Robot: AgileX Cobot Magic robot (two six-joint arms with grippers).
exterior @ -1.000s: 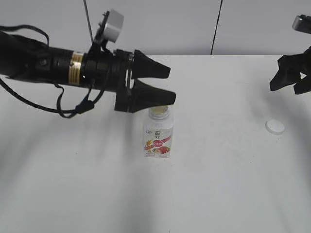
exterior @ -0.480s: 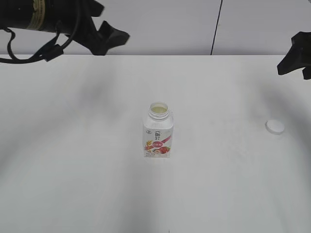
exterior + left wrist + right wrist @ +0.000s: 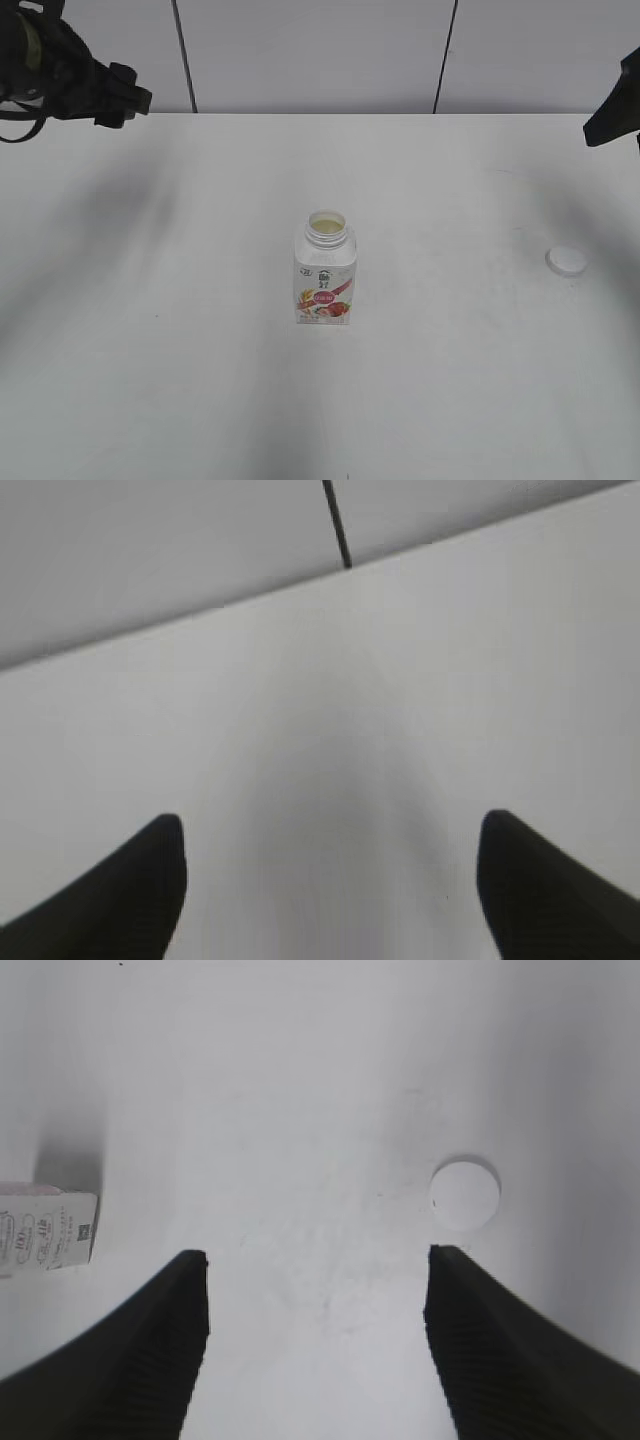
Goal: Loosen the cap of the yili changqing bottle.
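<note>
Squat white plastic bottle with pink-red label point(image 3: 325, 270) stands uncapped mid-surface; small round white cap point(image 3: 566, 261) lies at three o'clock, apparently job done; both grippers' fingers point(image 3: 130, 890) point(image 3: 480, 1340) apart, empty.

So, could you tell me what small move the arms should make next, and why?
Probably none beyond parking both arms. The cap lies on the table apart from the bottle, whose neck is open, and both the left gripper and right gripper are open and empty.

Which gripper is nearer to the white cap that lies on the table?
The right gripper. It hangs open above the table with the cap just ahead of its fingertips. The left gripper is at the far left edge, beyond the bottle.
</note>
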